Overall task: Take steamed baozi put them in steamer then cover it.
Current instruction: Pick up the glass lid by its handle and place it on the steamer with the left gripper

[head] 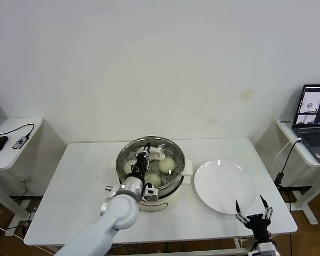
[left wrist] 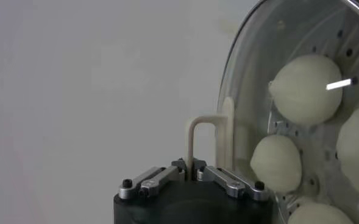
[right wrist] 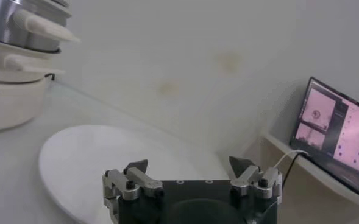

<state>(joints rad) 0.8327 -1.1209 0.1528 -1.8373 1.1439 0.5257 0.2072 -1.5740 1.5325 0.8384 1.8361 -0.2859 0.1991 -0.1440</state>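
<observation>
**Lid in the pinch, seating not yet certain**

The left gripper (head: pixel 142 162) has its jaws pressed together on the cream rectangular handle (left wrist: pixel 205 141) of the round clear glass cover with a metal rim (head: pixel 150 158), which sits over the round shiny stainless-steel steamer with white base and side handles (head: pixel 170 195) at the middle of the white table (head: pixel 80 176). Through the glass, small round cream-white steamed baozi (head: pixel 167 164) lie on the perforated tray; at least three show in the head view. The flat white plate (head: pixel 225 186) beside the steamer is bare.

The main risk, as I judge it, is an uneven seat: whether the rim lies flush all round cannot be told, and if the cover is tilted when let go it may slide or clatter. A pinch on a thin handle can also let the glass swing. Pulling away sideways could drag the cover or shift the steamer.

The right gripper (head: pixel 253 215) rests near the table's front edge by the plate, fingers spread, holding nothing.
</observation>
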